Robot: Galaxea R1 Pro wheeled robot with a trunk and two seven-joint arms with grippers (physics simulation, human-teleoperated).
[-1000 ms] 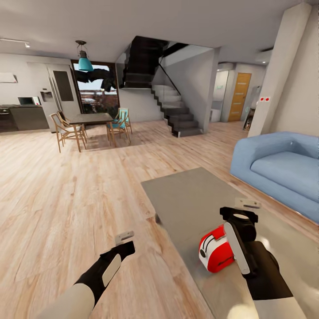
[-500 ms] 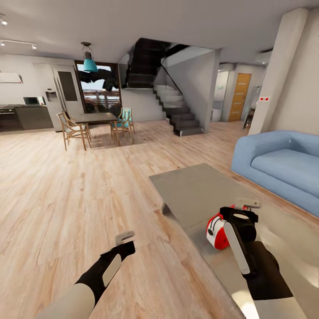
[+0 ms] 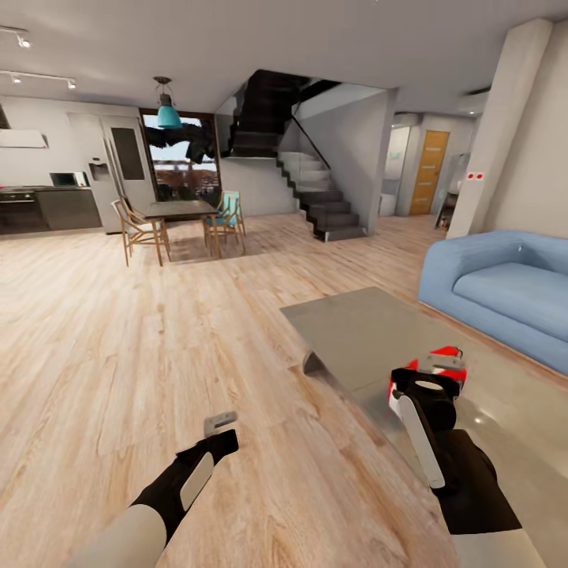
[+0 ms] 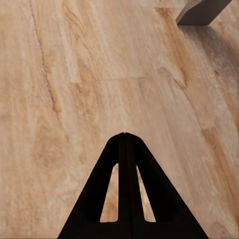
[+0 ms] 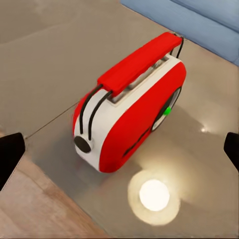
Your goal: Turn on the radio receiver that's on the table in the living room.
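Radio receiver (image 5: 130, 101) now farther off on table (image 3: 355, 331), right pincer (image 5: 119, 149) spread wide above, left pincer (image 4: 125, 135) closed, outstretched over floor.

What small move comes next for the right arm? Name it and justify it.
Probably lower the right gripper onto the radio receiver. The wrist view shows its open fingers wide of the receiver, which stands upright on the table, untouched. The left gripper hangs shut over floor.

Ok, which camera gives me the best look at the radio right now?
The right wrist view: the radio receiver sits whole and close on the table, with its handle, white end panel and a green light visible. In the head view only its red top and part of its white end peek out around the right tool.
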